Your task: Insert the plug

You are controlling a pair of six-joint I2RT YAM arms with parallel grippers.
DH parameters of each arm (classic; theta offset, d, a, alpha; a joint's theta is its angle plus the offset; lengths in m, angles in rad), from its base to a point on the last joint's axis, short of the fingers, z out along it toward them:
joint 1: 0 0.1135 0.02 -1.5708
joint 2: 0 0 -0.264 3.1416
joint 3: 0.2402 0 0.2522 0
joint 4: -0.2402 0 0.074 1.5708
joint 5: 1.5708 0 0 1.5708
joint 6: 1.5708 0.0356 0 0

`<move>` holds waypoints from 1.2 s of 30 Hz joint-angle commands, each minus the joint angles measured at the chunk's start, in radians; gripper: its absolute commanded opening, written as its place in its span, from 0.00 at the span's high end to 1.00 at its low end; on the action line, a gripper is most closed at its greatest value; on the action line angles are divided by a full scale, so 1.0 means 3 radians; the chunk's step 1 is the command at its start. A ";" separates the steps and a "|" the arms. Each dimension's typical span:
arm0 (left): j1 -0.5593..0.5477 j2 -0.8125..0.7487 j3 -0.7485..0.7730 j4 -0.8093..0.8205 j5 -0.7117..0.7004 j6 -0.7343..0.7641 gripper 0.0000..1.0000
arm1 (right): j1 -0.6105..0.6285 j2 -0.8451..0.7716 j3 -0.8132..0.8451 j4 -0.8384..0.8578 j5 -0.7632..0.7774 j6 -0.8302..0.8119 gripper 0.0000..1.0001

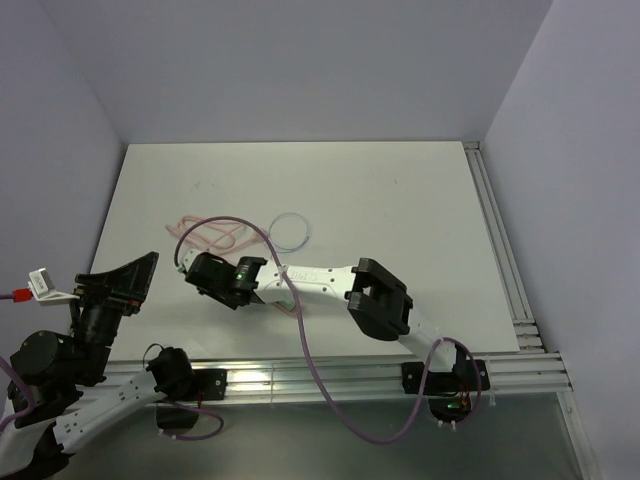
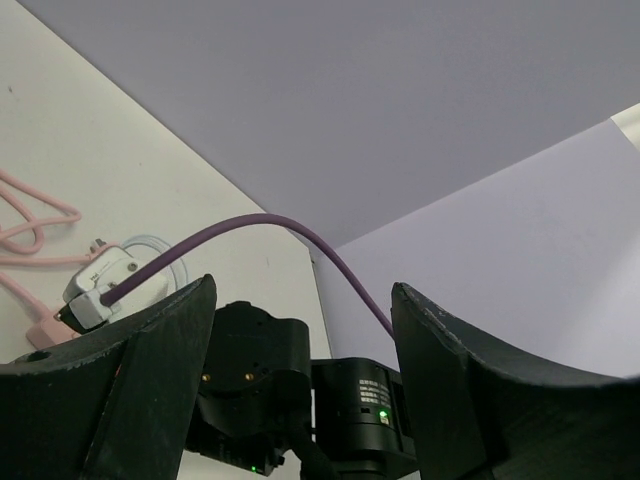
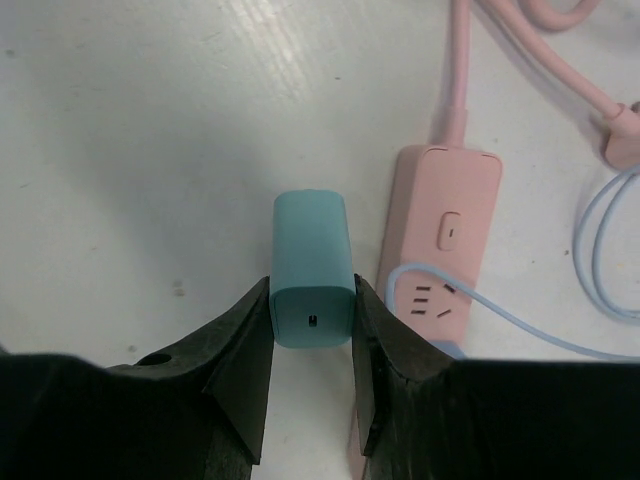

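Right fingers (image 3: 245,350) clamp teal plug (image 3: 312,270) beside pink strip (image 3: 450,230); left fingers (image 2: 150,370) spread, empty

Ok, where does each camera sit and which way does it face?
Top external: above and behind the arms, looking down on the table; both arms show.
Left wrist: on the raised left arm, facing the right arm and walls; open left hand frames it.
Right wrist: looking down at the teal charger in the right hand, beside the pink power strip.
Shared: the pink cable shows in all three.
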 commanded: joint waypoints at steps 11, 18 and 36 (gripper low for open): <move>-0.0003 -0.0217 0.0080 -0.0022 0.0043 0.0111 0.24 | -0.0330 -0.0013 0.0204 -0.0156 0.0383 -0.0313 1.00; -0.0003 -0.0212 0.0050 0.0024 0.0064 0.0131 0.23 | -0.0417 -0.0187 0.0061 -0.0356 0.0321 -0.0614 1.00; -0.0003 -0.0293 -0.0001 -0.0022 0.0069 0.0085 0.23 | -0.0514 -0.0423 0.0106 -0.0708 -0.0272 -0.0630 1.00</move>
